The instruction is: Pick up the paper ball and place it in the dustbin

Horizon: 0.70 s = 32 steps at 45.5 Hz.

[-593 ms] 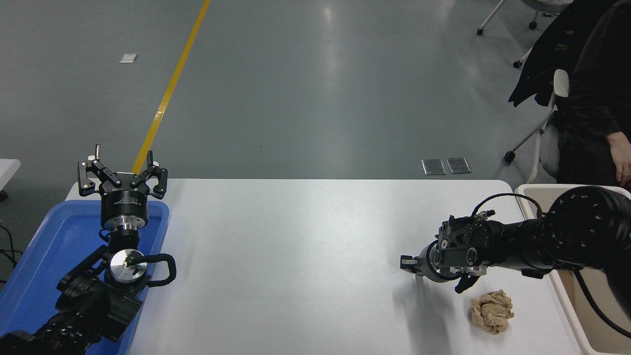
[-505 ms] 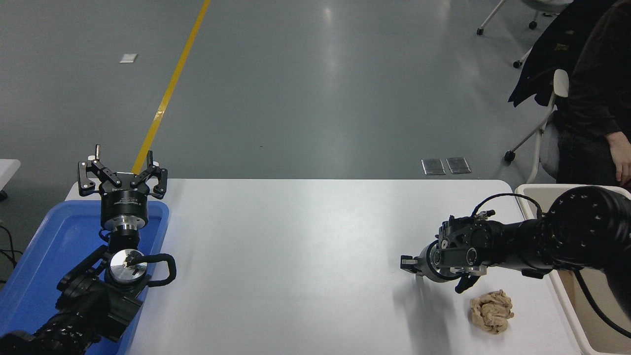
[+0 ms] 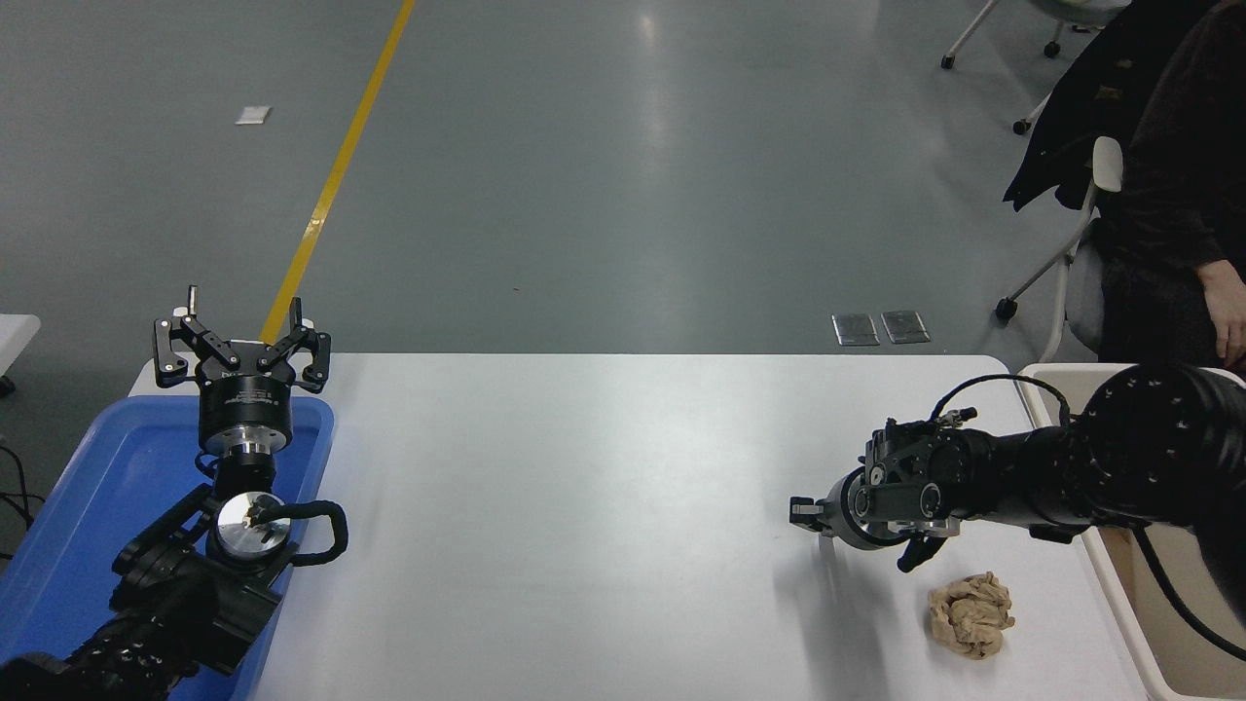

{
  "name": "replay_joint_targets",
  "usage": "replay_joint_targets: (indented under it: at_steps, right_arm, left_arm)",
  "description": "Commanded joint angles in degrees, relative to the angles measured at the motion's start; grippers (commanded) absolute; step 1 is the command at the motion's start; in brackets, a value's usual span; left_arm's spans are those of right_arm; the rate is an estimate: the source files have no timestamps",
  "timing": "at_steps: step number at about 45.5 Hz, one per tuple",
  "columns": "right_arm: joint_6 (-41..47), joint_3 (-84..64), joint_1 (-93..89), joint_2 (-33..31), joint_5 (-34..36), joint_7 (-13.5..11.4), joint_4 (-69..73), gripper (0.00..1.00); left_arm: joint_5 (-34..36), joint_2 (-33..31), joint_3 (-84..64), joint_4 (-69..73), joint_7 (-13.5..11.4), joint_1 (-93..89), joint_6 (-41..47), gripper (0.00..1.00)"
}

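Observation:
The paper ball point(image 3: 971, 614), a tan crumpled wad, lies on the white table point(image 3: 584, 506) near its front right corner. My right gripper point(image 3: 853, 534) hangs just above the table, up and to the left of the ball and apart from it. It points down and left, nearly shut, with nothing between its fingers. The dustbin point(image 3: 1127, 623), cream-beige, stands off the table's right edge; my right arm crosses over it and hides much of it. My left gripper point(image 3: 241, 336) stays parked at the far left over a blue tray, open and empty.
A shallow blue tray point(image 3: 88, 487) lies at the table's left end under the left arm. A person in dark clothes sits on a chair point(image 3: 1081, 243) at the top right, one hand point(image 3: 1232, 316) close to the dustbin's far rim.
My right gripper has shifted very slightly up and away from the paper ball. The ball and the left arm have not moved.

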Motion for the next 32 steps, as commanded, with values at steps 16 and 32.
replay_joint_targets:
  at_steps: [16,32]
  right_arm:
    - [14.35,-0.2,28.85,-18.64,0.37,-0.08,20.65,1.0]
    - [37.3,0.33,51.19,-40.53,-1.74,-2.89,36.3,1.0]
  left_arm:
    - [-0.02,0.05,0.04,0.0,0.0,0.0,-0.06,0.99]
    - [-0.02,0.05,0.04,0.0,0.0,0.0,0.03,0.99]
